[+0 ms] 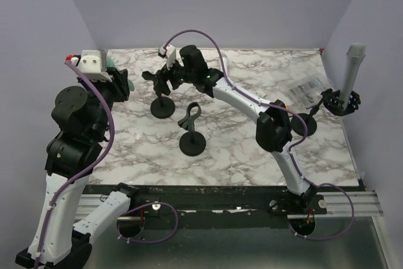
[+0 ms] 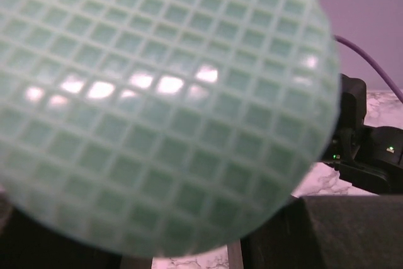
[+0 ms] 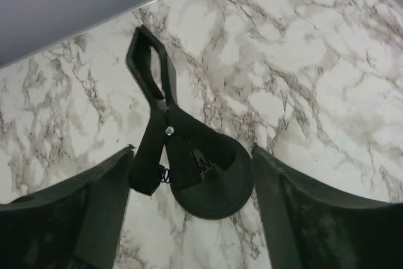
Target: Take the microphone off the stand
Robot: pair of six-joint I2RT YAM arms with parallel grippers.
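The left gripper point(image 1: 119, 83) has its jaws clenched on the green microphone with a round mesh head point(image 2: 157, 105), near the back left corner of the white marble tabletop point(image 1: 239, 152). The right gripper point(image 1: 167, 72) has its jaws released, one on each side of the small black clip stand point(image 3: 211, 184), which holds nothing.

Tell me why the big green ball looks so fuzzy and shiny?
Left wrist view: the round green mesh microphone head sits too close to the lens, so it blurs, and light glints white on it. Right wrist view: the black clip stand is sharp; the dark fingers are soft. Top view: even light, faint shadows on the marble table.
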